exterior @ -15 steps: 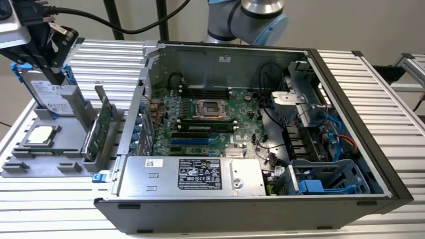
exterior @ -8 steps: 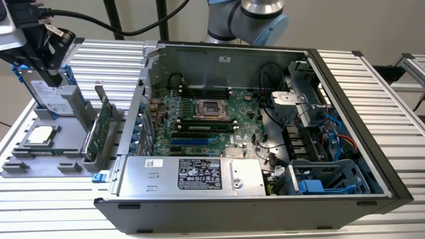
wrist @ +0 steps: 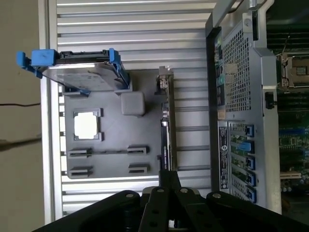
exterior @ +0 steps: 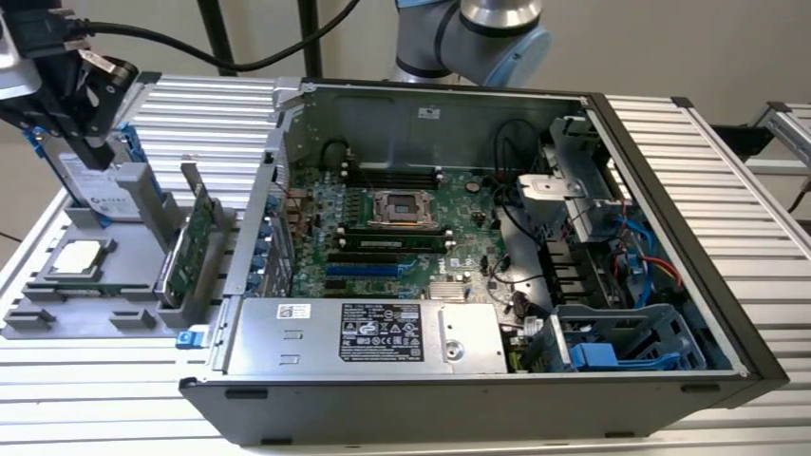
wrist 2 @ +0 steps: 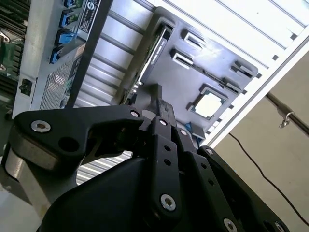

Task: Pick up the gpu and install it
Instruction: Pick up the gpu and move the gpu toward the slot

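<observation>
The gpu (exterior: 193, 245) stands on edge in a slot of the grey tray (exterior: 76, 321), just beside the open computer case (exterior: 709, 237) on the slatted tabletop (exterior: 102, 399). The jaws, pressed together and empty, hang above the tray.

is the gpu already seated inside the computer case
No, the gpu stands upright in the gray holder outside the computer case, at the exterior view's left.

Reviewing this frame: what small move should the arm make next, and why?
Probably open the shut jaws before lowering the hand straight toward the gpu. The card stands on edge in the grey holder beside the open computer case, untouched, and in the first wrist view the hand sits in line with its top edge, apart from it.
</observation>
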`<state>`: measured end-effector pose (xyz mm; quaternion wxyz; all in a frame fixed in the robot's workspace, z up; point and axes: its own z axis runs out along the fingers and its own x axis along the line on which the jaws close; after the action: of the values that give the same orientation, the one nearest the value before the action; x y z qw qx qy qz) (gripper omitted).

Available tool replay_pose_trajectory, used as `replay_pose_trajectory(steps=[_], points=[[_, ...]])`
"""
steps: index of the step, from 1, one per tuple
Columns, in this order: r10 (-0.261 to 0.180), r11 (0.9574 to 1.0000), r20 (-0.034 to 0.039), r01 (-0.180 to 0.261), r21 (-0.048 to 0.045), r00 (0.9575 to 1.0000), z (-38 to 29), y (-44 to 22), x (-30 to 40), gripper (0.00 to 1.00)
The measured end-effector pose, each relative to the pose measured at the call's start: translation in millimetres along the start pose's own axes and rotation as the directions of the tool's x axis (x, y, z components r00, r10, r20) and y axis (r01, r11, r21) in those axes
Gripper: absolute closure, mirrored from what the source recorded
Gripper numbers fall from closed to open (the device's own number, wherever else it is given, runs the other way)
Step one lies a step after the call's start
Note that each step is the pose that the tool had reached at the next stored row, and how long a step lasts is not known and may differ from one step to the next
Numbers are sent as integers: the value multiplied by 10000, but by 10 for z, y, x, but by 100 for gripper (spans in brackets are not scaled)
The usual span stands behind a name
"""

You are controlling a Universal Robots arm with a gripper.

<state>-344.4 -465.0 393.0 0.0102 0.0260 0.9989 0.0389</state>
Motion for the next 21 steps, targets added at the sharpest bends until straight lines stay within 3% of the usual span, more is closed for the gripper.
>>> replay_pose_trajectory(steps=[7, 8, 11, 21], points=[[-10, 10000, -2, 10, -7, 10000, -3, -28, 19, 100], [-11, 10000, 3, 11, 70, 10000, -3, -29, 21, 100], [-10, 10000, 3, 10, 74, 10000, -3, -28, 20, 100], [-11, 10000, 3, 11, 73, 10000, 26, -26, -57, 100]])
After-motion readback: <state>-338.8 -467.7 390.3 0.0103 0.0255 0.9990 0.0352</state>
